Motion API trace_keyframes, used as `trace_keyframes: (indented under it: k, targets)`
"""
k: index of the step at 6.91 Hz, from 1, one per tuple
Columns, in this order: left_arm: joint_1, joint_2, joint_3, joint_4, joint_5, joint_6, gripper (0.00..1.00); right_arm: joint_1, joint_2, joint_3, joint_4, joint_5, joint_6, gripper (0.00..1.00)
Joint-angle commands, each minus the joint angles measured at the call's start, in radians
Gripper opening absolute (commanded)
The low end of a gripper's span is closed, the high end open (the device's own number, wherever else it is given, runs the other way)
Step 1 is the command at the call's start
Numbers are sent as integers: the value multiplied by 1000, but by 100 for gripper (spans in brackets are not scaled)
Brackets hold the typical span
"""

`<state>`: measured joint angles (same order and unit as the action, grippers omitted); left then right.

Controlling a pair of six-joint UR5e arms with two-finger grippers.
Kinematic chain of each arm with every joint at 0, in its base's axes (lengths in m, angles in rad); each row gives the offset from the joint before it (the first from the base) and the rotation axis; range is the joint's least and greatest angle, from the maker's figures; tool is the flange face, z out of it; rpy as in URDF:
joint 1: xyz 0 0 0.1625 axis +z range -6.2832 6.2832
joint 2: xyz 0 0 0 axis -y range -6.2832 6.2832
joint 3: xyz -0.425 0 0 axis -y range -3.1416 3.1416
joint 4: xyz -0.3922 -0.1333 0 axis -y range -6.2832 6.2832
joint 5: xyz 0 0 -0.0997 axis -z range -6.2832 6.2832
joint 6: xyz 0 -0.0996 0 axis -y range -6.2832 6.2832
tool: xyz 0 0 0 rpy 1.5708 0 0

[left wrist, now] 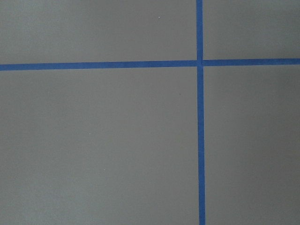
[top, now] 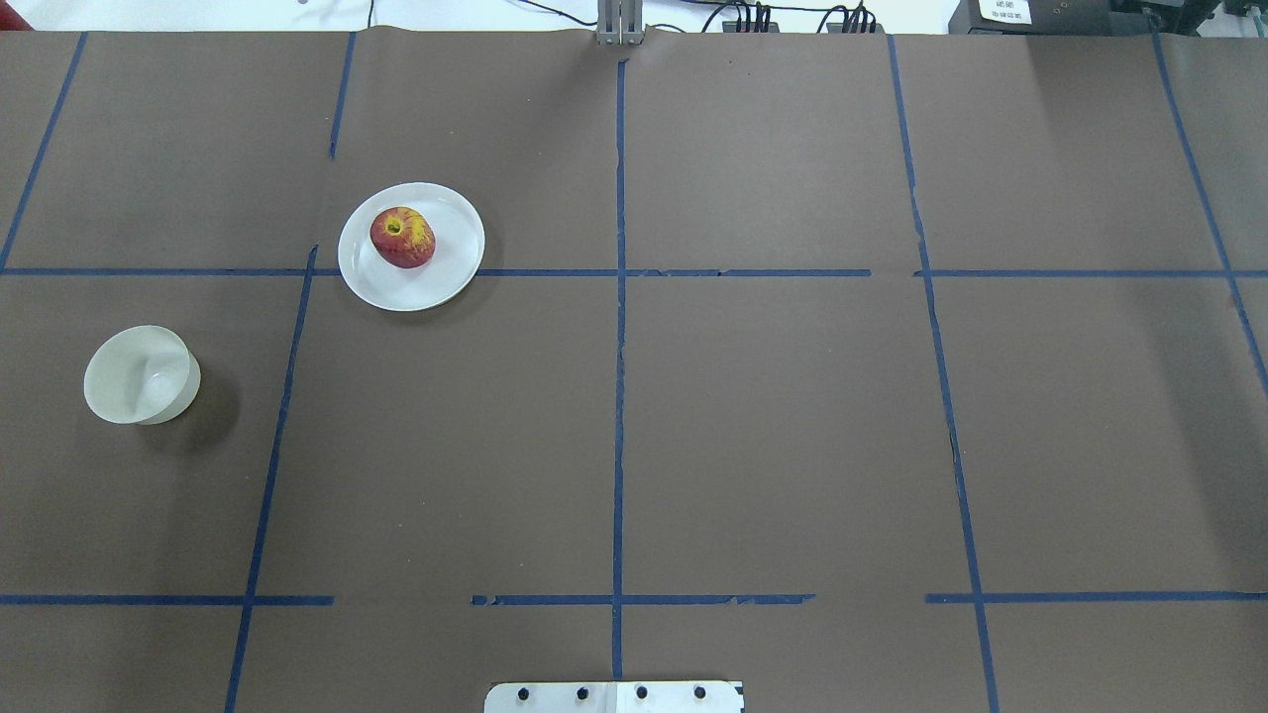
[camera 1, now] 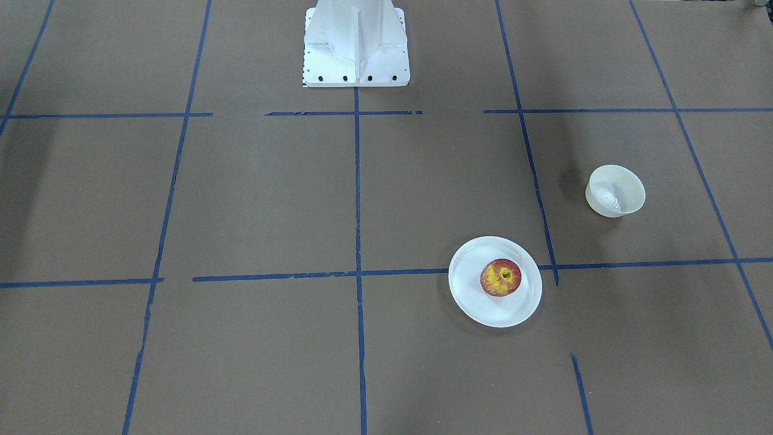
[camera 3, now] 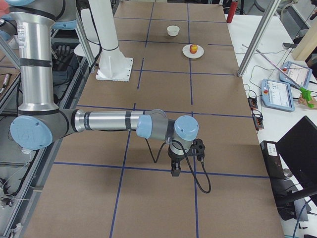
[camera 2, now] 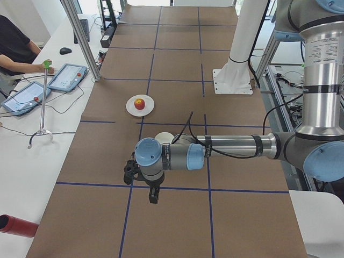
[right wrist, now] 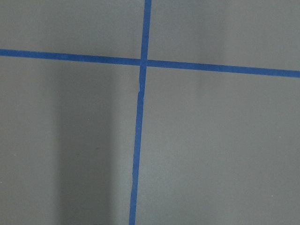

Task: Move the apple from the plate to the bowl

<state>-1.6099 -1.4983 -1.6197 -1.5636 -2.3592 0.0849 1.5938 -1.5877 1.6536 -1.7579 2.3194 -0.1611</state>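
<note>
The red and yellow apple [camera 1: 500, 277] lies on the white plate [camera 1: 477, 302], stem dimple up; both also show in the overhead view, the apple [top: 402, 237] on the plate [top: 376, 282]. The off-white bowl [camera 1: 616, 191] stands empty a short way from the plate, at the table's left in the overhead view [top: 139, 376]. My left gripper [camera 2: 153, 198] shows only in the left side view, hanging above the table well short of the bowl. My right gripper [camera 3: 175, 171] shows only in the right side view, far from the dishes. I cannot tell whether either is open or shut.
The brown table is marked with a grid of blue tape [top: 618, 396]. The white robot base [camera 1: 356, 45] stands at the table's middle edge. Operators' tablets [camera 2: 67, 77] and a metal post [camera 2: 80, 37] stand beside the table.
</note>
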Motion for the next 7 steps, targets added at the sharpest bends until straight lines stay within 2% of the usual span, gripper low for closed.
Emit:
trace_keyframes:
  k: [1,2,4,6,7]
  targets:
    - [5,-11,-9,-1,0,-4,100,0,0,0,0,0,0,100]
    - [11,-64,-23,3,-2,-7,100,0,0,0,0,0,0,100]
    - [120,-155,-107,4,0,-55,100,0,0,0,0,0,0,100]
    - [322,-326,-109,10,20,-422,100,0,0,0,0,0,0,100]
    - [367,-355,-112,5,65,-457,100,0,0,0,0,0,0,100]
